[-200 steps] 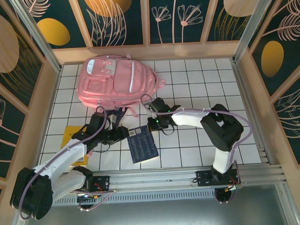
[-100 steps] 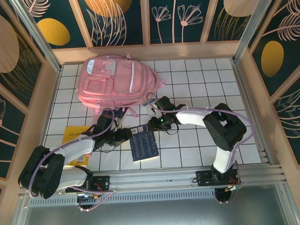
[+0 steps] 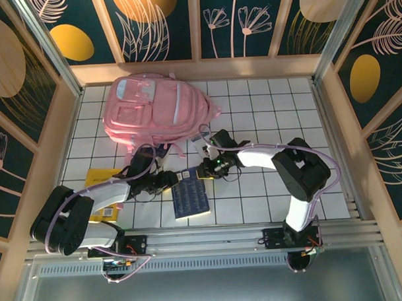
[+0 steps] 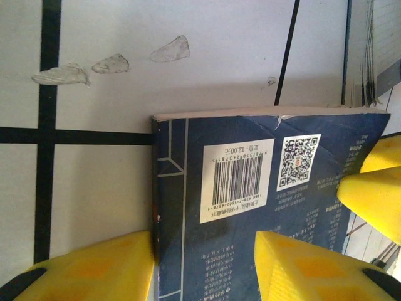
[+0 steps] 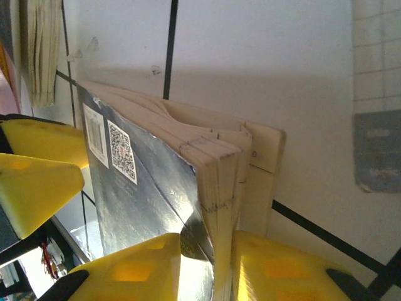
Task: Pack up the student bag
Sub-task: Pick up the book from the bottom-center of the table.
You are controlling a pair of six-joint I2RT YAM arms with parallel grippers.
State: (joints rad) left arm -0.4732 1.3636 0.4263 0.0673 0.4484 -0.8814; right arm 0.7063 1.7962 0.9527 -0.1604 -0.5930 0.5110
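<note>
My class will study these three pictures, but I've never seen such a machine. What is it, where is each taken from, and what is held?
Two robot arms with two-finger grippers stand at a tiled table. One picture looks down from above; the other two come from cameras on each wrist. On the table lie a pink bag, a yellow item and a blue book. The right gripper appears to pinch the blue book's page edge; the left gripper stands open over its spine corner.

Top camera looked down from high behind the arms, whole table (image 3: 266, 122) in frame. Wrist cameras sat close on the book (image 3: 191, 196) from opposite sides: left flat-on (image 4: 219, 251), right edge-on (image 5: 144, 188). All three shared it.
</note>
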